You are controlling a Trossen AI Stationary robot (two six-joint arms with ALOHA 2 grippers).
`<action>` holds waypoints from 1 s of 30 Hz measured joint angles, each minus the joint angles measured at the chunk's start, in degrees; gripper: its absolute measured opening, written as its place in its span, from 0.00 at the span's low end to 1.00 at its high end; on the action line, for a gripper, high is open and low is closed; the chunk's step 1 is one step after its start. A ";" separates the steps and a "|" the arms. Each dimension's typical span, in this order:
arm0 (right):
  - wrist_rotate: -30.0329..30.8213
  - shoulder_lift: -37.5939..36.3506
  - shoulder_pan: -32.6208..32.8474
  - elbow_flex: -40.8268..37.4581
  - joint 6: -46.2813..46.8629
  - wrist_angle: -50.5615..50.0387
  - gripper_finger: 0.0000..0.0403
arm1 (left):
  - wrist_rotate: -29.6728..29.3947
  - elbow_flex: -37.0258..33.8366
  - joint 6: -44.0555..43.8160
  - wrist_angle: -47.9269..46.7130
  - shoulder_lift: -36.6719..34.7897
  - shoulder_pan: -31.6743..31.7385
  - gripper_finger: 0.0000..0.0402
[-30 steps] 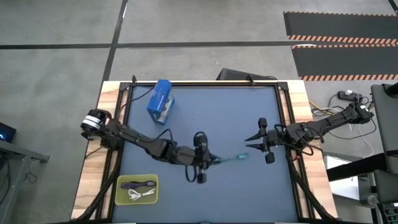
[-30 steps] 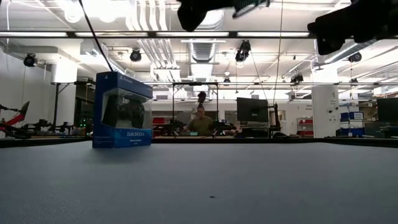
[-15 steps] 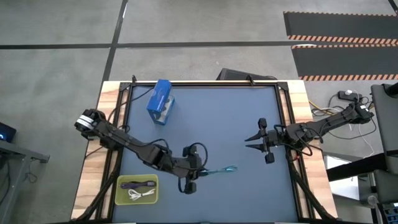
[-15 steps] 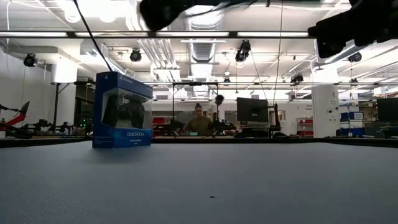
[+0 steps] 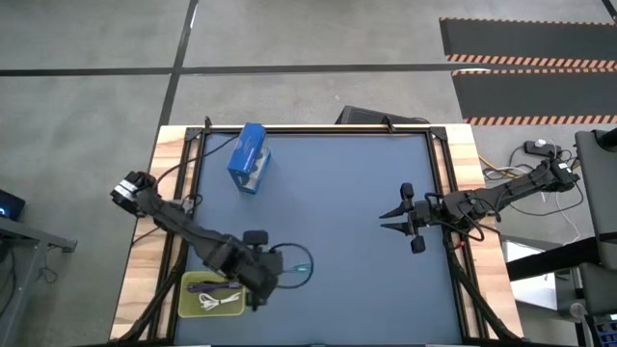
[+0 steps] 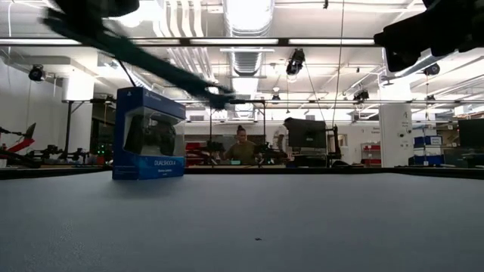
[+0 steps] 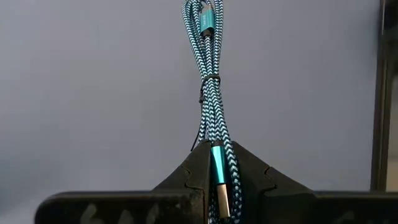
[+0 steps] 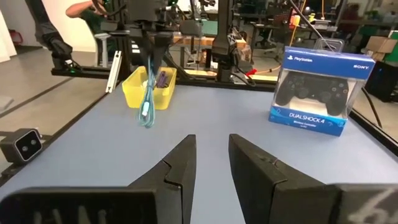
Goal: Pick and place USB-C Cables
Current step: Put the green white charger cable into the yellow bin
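The teal USB-C cable point(image 7: 211, 81) is in my left end effector point(image 7: 214, 186), pinched near one metal plug between the two fingers, with the bundled length sticking out ahead of them. In the high view the teal cable point(image 5: 297, 262) hangs clear of the table near its front edge, just beside the yellow bin point(image 5: 190, 306) that stands at the front left corner. From my right wrist the same cable point(image 8: 147, 99) dangles in front of that yellow bin point(image 8: 132, 93).

Two cables already lie in the bin: the purple cable point(image 5: 214, 285) along its far side and the white cable point(image 5: 220, 302) along its near side. So I judge that two placements are done and the teal one is mid-carry, close to the drop but not yet over the bin. I cannot find a black cable in any view, so I cannot say whether it waits somewhere or is hidden.

My left end effector point(image 5: 253, 268) is held well above the front left part of the table. My right end effector point(image 5: 393, 223) waits near the right edge, about midway along it, with its fingers a narrow gap apart and holding nothing.

The blue DualShock 4 controller box point(image 5: 248, 158) stands near the back left corner, well apart from the bin. What is left, as I read it, is to bring the teal cable over the bin and release it.
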 joint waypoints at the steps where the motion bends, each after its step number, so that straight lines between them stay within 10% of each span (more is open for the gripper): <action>1: 0.00 0.00 0.00 -0.01 0.29 0.00 0.21 | 0.09 0.27 0.00 -1.98 -0.17 -0.91 0.06; 9: -0.04 0.01 0.00 -0.16 1.84 0.03 0.21 | -0.09 -3.18 -0.80 -6.93 -5.04 -9.45 0.06; 30: -0.04 0.00 0.00 -1.81 1.94 2.40 0.21 | 1.42 -7.13 -34.76 -15.53 -15.84 -34.00 0.03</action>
